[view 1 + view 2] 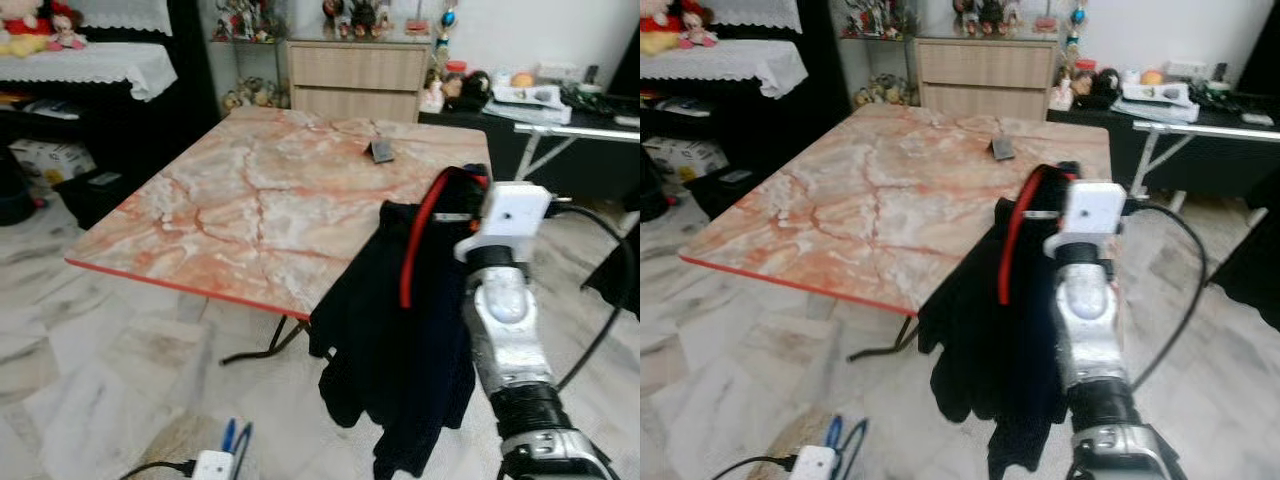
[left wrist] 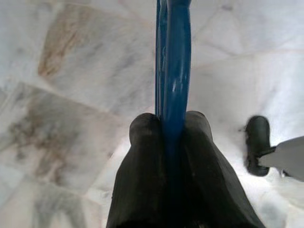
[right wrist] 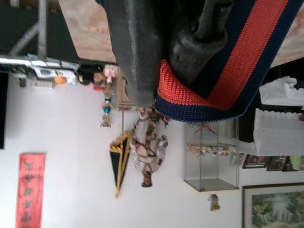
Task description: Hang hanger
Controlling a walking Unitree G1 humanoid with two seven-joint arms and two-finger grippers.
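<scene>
step: we're mid-carry, nothing hung yet | garment (image 1: 400, 330): dark, red-trimmed, dangles off right gripper (image 3: 164, 45) beside marble table (image 1: 250, 210), fingers (image 3: 133, 47) clamped on its collar | left gripper (image 2: 171, 137): about table height, pinched shut on blue hanger (image 2: 173, 57) | next: we need hanger fed into collar, no rail visible

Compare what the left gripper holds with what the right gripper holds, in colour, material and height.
The left gripper is shut on a thin, rigid blue plastic hanger; the right gripper is pinched on a soft black garment with a red-and-navy knitted collar. The hanger sits about table height, well above the pale marble floor; the garment is raised beside the orange marble-patterned table and droops below its edge. Both are gripped firmly.
</scene>
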